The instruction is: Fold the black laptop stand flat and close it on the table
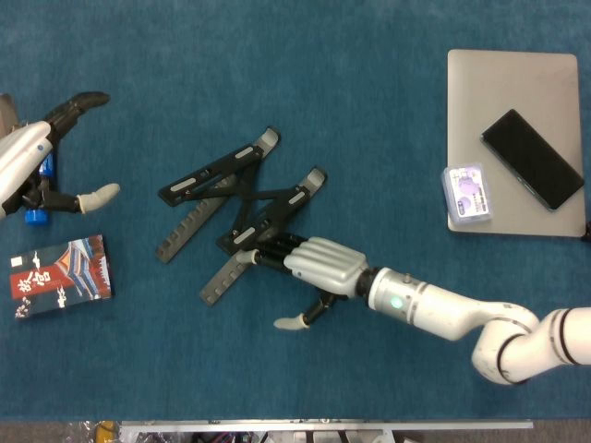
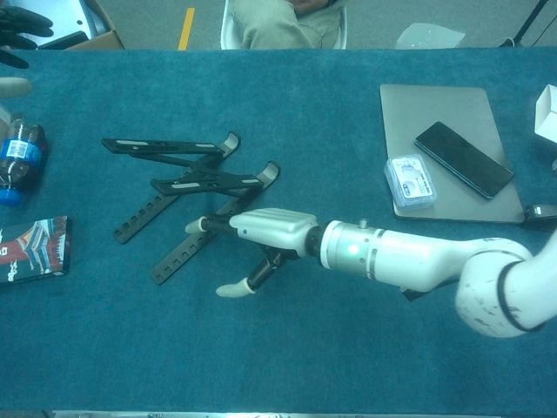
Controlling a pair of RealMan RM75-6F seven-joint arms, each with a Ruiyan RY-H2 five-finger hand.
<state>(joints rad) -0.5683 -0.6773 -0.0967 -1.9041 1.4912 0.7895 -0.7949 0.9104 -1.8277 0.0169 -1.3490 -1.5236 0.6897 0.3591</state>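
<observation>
The black laptop stand (image 1: 242, 205) lies partly unfolded on the blue table, its two top bars raised over the notched lower rails; it also appears in the chest view as the stand (image 2: 187, 183). My right hand (image 1: 319, 263) reaches in from the right, fingers stretched out over the nearer lower rail and thumb hanging apart below. The chest view shows this right hand (image 2: 265, 228) with its fingertips (image 2: 197, 226) at that rail, gripping nothing. My left hand (image 1: 42, 152) hovers at the far left, fingers spread and holding nothing, well clear of the stand.
A grey laptop (image 1: 489, 101) at the right carries a black phone (image 1: 531, 159) and a small clear box (image 1: 466, 196). A blue bottle (image 2: 17, 152) and a red-and-blue booklet (image 1: 60, 275) lie at the left. A white box (image 2: 546, 113) sits at the right edge.
</observation>
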